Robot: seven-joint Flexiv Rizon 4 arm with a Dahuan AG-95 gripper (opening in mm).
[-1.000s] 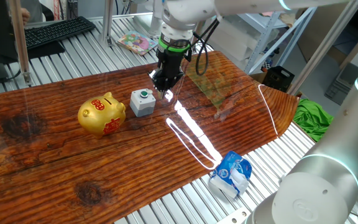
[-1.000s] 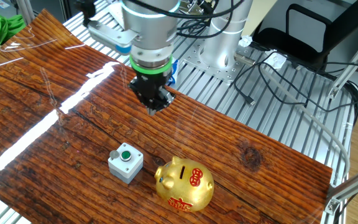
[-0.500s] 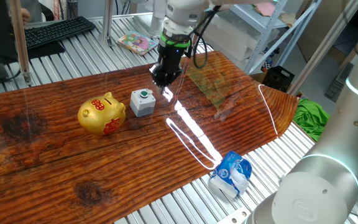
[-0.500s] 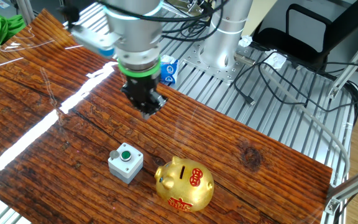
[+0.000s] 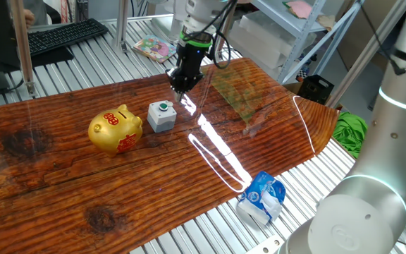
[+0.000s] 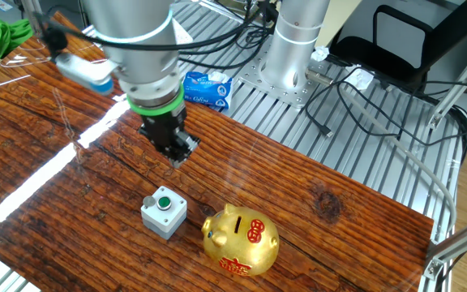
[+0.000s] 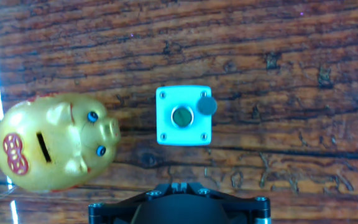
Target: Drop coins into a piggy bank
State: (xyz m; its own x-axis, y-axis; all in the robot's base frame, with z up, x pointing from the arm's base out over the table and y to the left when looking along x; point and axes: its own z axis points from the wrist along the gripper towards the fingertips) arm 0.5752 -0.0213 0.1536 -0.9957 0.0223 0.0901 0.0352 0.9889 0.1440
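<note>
The gold piggy bank (image 5: 115,129) with red markings stands on the wooden table (image 5: 62,190). It also shows in the other fixed view (image 6: 240,239) and in the hand view (image 7: 51,149), where its top slot (image 7: 42,147) is visible. A small grey coin (image 7: 207,106) lies on a corner of the grey box with a green button (image 7: 184,116). My gripper (image 5: 178,85) hangs above the table just behind that box (image 5: 161,116), well apart from the bank. Its fingertips (image 7: 174,185) stand together, and nothing shows between them.
A blue-and-white packet (image 5: 263,196) lies on the metal slats by the table's edge. A green cloth (image 5: 351,134) lies off the table. The robot base (image 6: 290,57) and cables stand behind the table. A keyboard (image 5: 62,35) lies at the far side.
My gripper has moved sideways over the table, nearer to the grey box, and now hangs just behind it. The bank, the box and the coin have not moved.
</note>
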